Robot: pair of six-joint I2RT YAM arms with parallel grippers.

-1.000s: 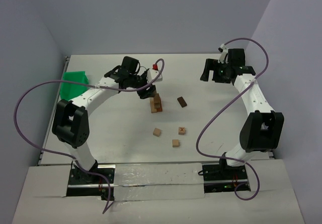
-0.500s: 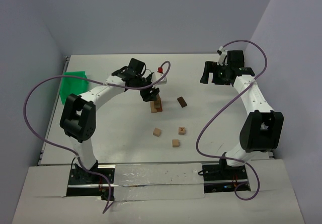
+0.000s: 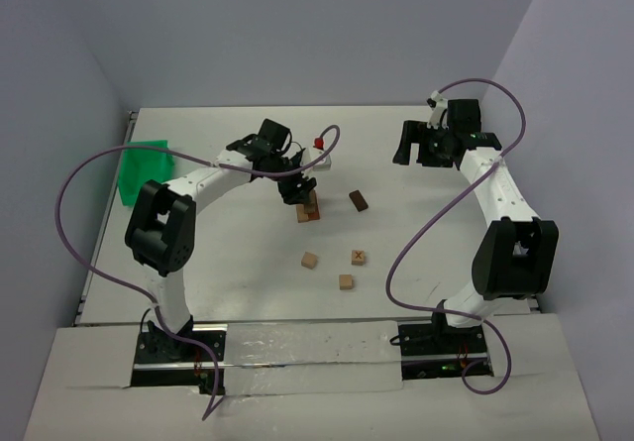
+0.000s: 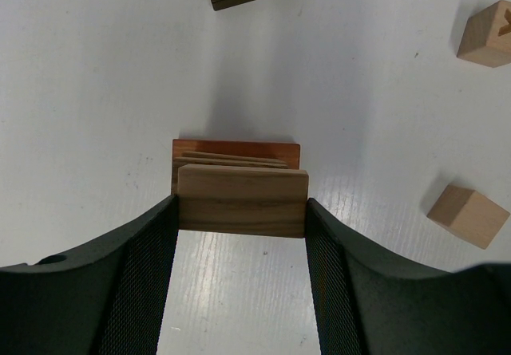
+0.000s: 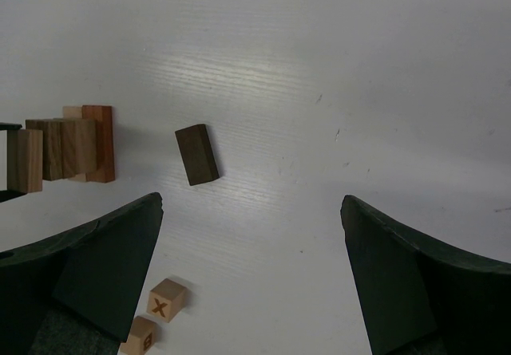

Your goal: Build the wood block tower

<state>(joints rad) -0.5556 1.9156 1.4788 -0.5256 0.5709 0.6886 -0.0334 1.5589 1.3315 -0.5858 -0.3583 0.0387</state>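
If seated off-centre, the tan wooden bar (image 4: 242,198) clamped in the left gripper (image 4: 242,214) may topple the narrow tan wooden tower (image 3: 310,211), at 9 o'clock from the dark brown wooden block (image 3: 358,200); the right gripper (image 5: 250,235) is spread wide, empty.

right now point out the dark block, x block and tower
dark block (image 5: 196,155), right wrist view, its top face
x block (image 3: 358,257), top external view, its marked face
tower (image 3: 310,211), top external view, its lower blocks
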